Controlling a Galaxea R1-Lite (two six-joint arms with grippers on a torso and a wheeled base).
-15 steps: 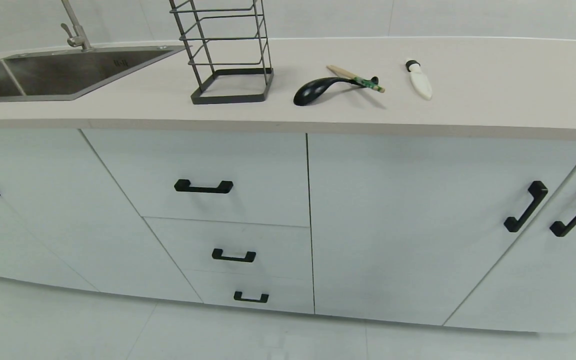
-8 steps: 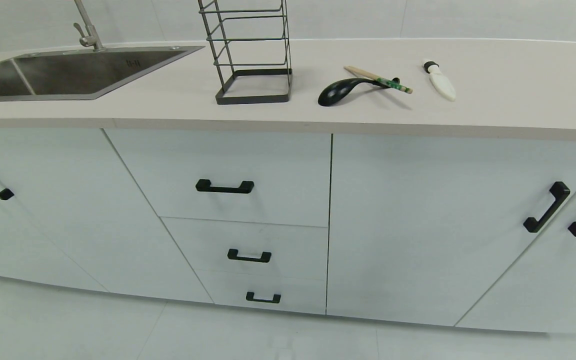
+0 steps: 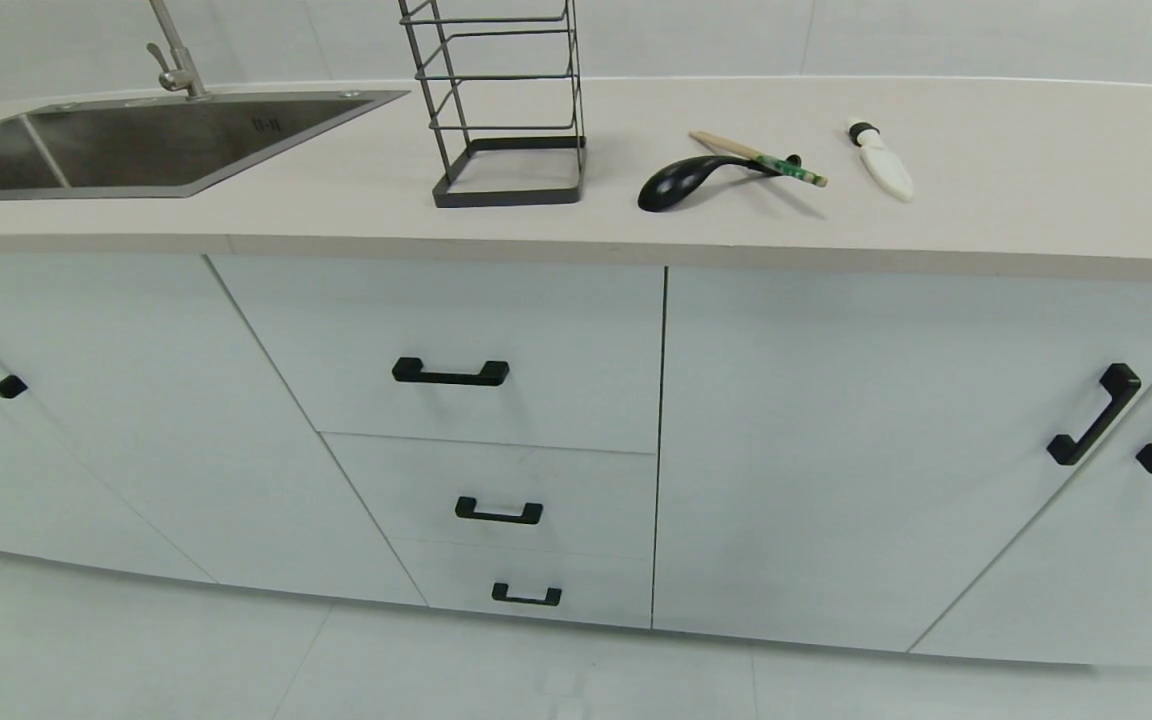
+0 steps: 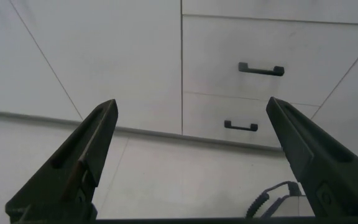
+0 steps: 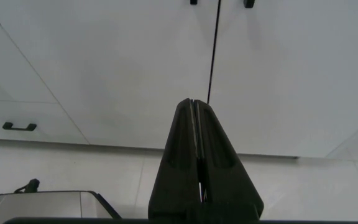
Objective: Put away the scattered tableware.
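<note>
Black spoon [image 3: 681, 182] on counter [image 3: 986, 200]; left hand [image 4: 191, 102] before drawers [image 4: 260, 56].

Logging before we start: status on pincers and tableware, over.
Left pincer open, right pincer shut, both facing the cabinet fronts. Black spoon, chopsticks and white knife lie on the counter. Wire rack stands left of them, not blocking.

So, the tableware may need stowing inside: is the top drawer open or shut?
Shut: the top drawer front sits flush with the neighbouring cabinet door.
</note>
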